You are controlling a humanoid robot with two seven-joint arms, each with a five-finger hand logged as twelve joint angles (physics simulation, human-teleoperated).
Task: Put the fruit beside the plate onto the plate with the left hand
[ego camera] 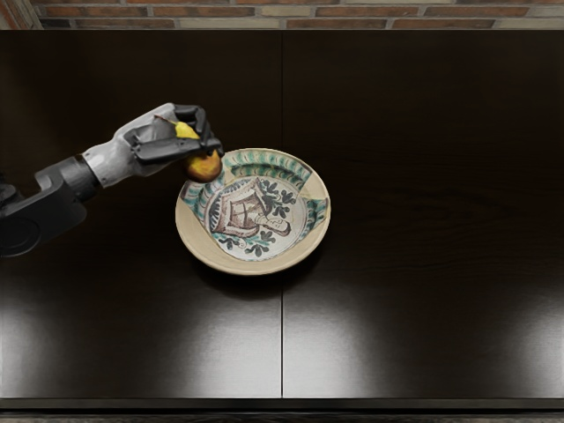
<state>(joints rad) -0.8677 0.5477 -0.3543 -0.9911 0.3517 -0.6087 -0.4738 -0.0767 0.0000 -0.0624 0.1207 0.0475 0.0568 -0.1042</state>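
Observation:
A yellow-orange fruit is held in my left hand, whose dark fingers curl over its top and sides. The arm comes in from the picture's left edge. The fruit hangs above the far left rim of the plate, a cream dish with a green and brown painted pattern in its middle. Part of the fruit is hidden by the fingers. The right arm is out of view.
The plate sits on a dark glossy table with a seam running down its middle. A brick wall runs along the table's far edge.

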